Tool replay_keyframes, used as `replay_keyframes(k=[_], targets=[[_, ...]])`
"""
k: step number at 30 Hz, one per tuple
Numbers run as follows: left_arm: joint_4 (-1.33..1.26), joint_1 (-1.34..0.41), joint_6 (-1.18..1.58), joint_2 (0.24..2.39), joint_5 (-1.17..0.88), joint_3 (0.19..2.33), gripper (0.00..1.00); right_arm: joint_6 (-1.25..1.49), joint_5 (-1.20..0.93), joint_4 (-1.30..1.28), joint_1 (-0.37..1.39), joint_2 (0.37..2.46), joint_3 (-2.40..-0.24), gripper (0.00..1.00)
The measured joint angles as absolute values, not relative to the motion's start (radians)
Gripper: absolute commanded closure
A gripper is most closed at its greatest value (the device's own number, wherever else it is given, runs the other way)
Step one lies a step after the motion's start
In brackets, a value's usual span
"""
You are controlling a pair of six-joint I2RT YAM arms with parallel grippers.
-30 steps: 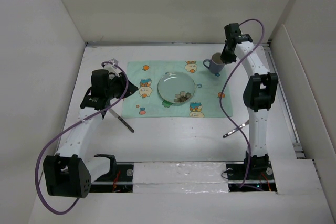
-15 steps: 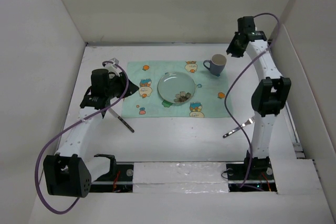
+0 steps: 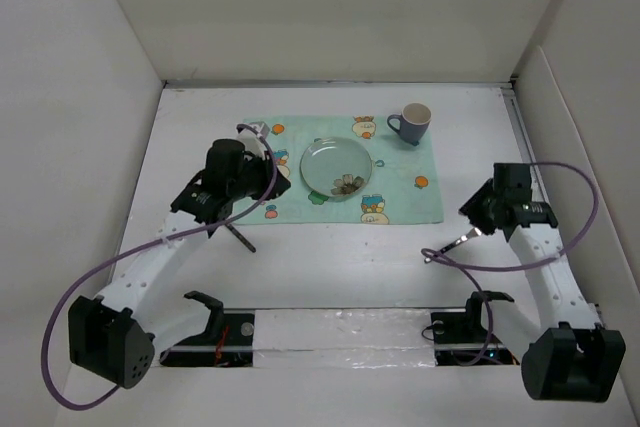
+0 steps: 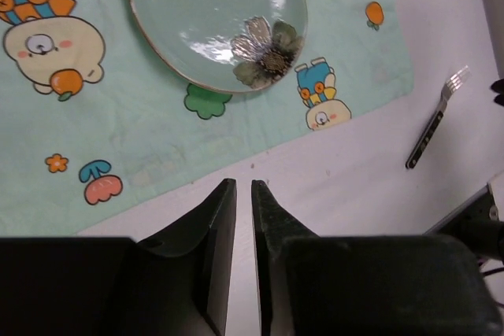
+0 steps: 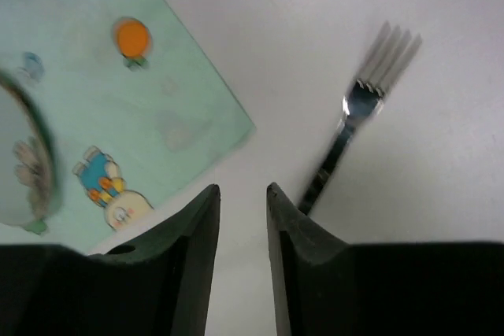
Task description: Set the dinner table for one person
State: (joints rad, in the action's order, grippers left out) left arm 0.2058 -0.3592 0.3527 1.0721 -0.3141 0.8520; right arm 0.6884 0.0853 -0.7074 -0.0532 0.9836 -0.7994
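On the white dinner table point(image 3: 330, 272) lies a mint-green cartoon placemat point(image 3: 300, 202). A pale green plate point(image 3: 336, 169) sits in the placemat's middle and a grey-blue mug point(image 3: 411, 123) stands upright on its far right corner. A fork point(image 3: 447, 245) lies on bare table off the mat's near right corner. My right gripper point(image 3: 478, 215) hovers just above the fork point(image 5: 358, 127), narrowly open and holding nothing point(image 5: 242, 190). My left gripper point(image 3: 258, 185) hangs over the mat's left edge, shut on nothing point(image 4: 242, 185). A thin dark utensil point(image 3: 238, 235) lies under the left arm.
White walls close the table in on the left, back and right. The arm bases and a white rail point(image 3: 340, 332) run along the near edge. Purple cables loop from both arms. The left wrist view also shows the plate point(image 4: 213, 21) and fork point(image 4: 435, 120).
My right arm has left the mug on the mat's far right corner and swung back and down to the fork. The left arm has shifted right, over the mat's left edge.
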Motion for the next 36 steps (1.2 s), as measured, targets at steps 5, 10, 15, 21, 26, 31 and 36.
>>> replay_keyframes(k=[5,10,15,21,26,31,36], targets=[[0.219,-0.455,0.342,0.996,-0.279,0.83,0.73,0.739,0.041,-0.8,-0.06,0.911,-0.664,0.4],[0.215,-0.469,0.345,0.902,-0.276,0.746,0.72,0.758,0.01,-0.807,-0.06,1.007,-0.641,0.42],[0.217,-0.484,0.35,0.872,-0.273,0.714,0.72,0.759,0.015,-0.799,-0.06,1.136,-0.659,0.48],[0.221,-0.484,0.355,0.824,-0.272,0.712,0.72,0.761,0.035,-0.785,-0.057,1.266,-0.695,0.54],[0.206,-0.484,0.368,0.801,-0.269,0.712,0.72,0.778,0.06,-0.779,-0.035,1.351,-0.718,0.66],[0.181,-0.484,0.375,0.799,-0.268,0.709,0.73,0.805,0.086,-0.792,0.012,1.453,-0.764,0.88],[0.178,-0.501,0.375,0.791,-0.248,0.694,0.73,0.836,0.132,-0.816,0.058,1.493,-0.819,1.0]])
